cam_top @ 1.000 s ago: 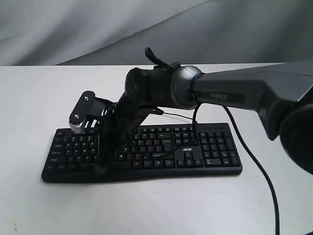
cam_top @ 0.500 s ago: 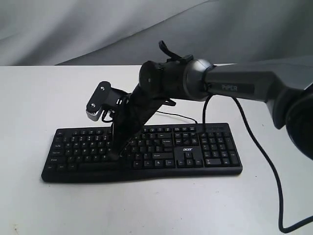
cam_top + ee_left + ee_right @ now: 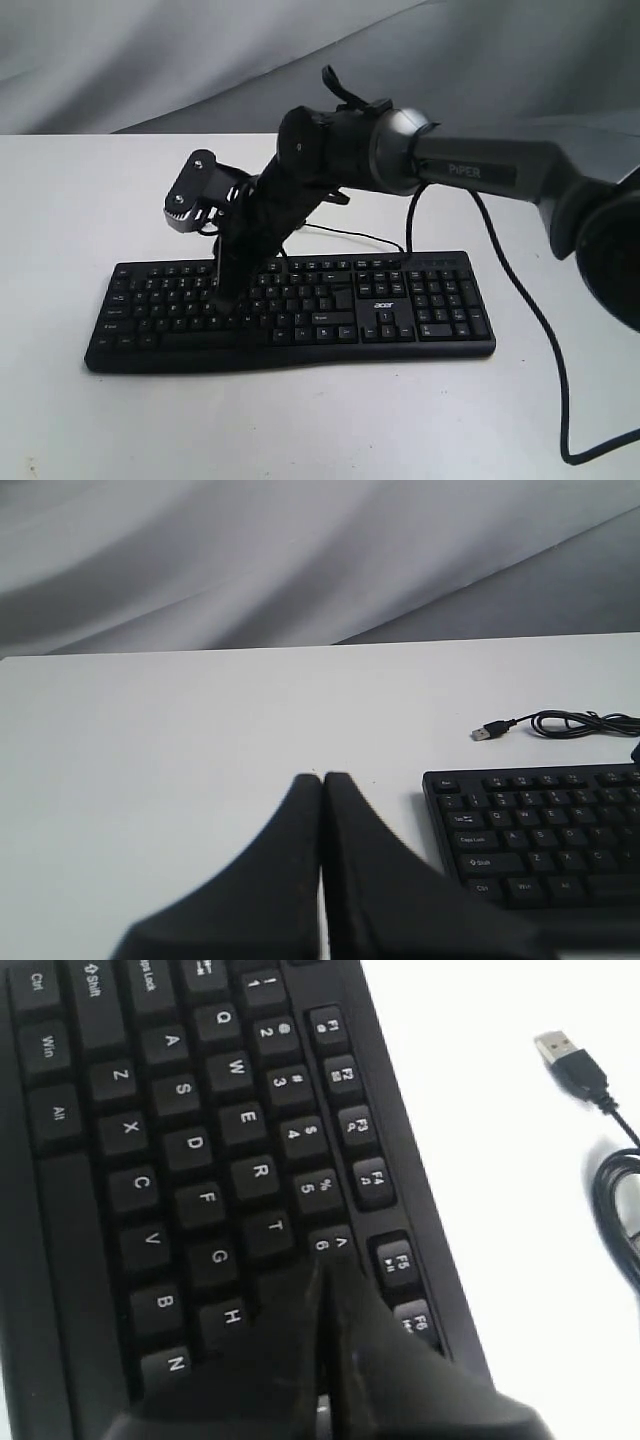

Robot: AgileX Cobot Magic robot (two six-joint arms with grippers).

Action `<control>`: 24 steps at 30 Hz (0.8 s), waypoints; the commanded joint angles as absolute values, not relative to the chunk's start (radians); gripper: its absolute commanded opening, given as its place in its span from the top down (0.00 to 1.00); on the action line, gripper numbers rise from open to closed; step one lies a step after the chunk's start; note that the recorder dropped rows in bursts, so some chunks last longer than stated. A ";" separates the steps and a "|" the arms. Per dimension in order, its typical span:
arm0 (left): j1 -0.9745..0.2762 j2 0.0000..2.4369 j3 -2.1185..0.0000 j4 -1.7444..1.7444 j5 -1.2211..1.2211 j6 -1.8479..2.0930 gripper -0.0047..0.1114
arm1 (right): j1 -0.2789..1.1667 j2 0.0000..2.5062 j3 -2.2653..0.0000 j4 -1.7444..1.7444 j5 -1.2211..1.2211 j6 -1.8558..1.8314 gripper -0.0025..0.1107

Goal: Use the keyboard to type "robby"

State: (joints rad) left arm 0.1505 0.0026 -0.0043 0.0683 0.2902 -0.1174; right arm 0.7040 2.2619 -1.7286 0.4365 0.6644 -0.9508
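Observation:
The black keyboard with its white acer logo lies across the white table. My right gripper reaches over from the right and points down onto the left-middle letter keys. In the right wrist view it is shut with nothing between the jaws, its tips just past the T key, by the 6 key; the key under them is hidden. My left gripper is shut and empty over bare table beside the keyboard's Esc end. It does not show in the exterior view.
The keyboard's thin cable runs behind it and ends in a loose USB plug on the table. The right arm's own black cable hangs down at the right. Grey cloth hangs behind.
The right gripper rose from the keyboard's front-left rows, swung right, then came back a little toward the upper letter row. The keyboard has not moved.

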 commanded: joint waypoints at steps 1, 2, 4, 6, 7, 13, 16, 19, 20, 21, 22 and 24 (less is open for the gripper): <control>0.152 0.000 0.000 0.060 0.286 -0.121 0.96 | 0.699 2.283 -1.735 0.510 0.667 -1.005 0.98; 0.152 0.000 0.000 0.060 0.286 -0.121 0.96 | 0.699 2.283 -1.735 0.512 0.667 -1.013 0.98; 0.152 0.000 0.000 0.060 0.286 -0.121 0.96 | 0.699 2.285 -1.735 0.512 0.667 -1.016 0.98; 0.152 0.000 0.000 0.060 0.286 -0.121 0.96 | 0.699 2.292 -1.735 0.517 0.657 -1.021 0.98; 0.152 0.000 0.000 0.060 0.286 -0.121 0.96 | 0.699 2.295 -1.735 0.523 0.656 -1.025 0.98; 0.152 0.000 0.000 0.060 0.286 -0.121 0.96 | 0.699 2.295 -1.735 0.554 0.637 -1.054 0.98; 0.152 0.000 0.000 0.060 0.286 -0.121 0.96 | 0.699 2.299 -1.735 0.554 0.636 -1.054 0.98; 0.152 0.000 0.000 0.060 0.286 -0.121 0.96 | 0.699 2.308 -1.735 0.556 0.633 -1.054 0.98; 0.152 0.000 0.000 0.060 0.286 -0.121 0.96 | 0.699 2.310 -1.735 0.556 0.633 -1.054 0.98; 0.152 0.000 0.000 0.060 0.286 -0.121 0.96 | 0.699 2.310 -1.735 0.556 0.633 -1.054 0.98; 0.152 0.000 0.000 0.060 0.286 -0.121 0.96 | 0.699 2.310 -1.735 0.556 0.633 -1.054 0.98; 0.152 0.000 0.000 0.060 0.286 -0.121 0.96 | 0.699 2.311 -1.735 0.558 0.633 -1.054 0.98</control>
State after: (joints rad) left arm 0.1505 0.0026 -0.0043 0.0683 0.2902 -0.1174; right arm 0.7040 2.3113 -1.7286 0.5474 0.6427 -1.0470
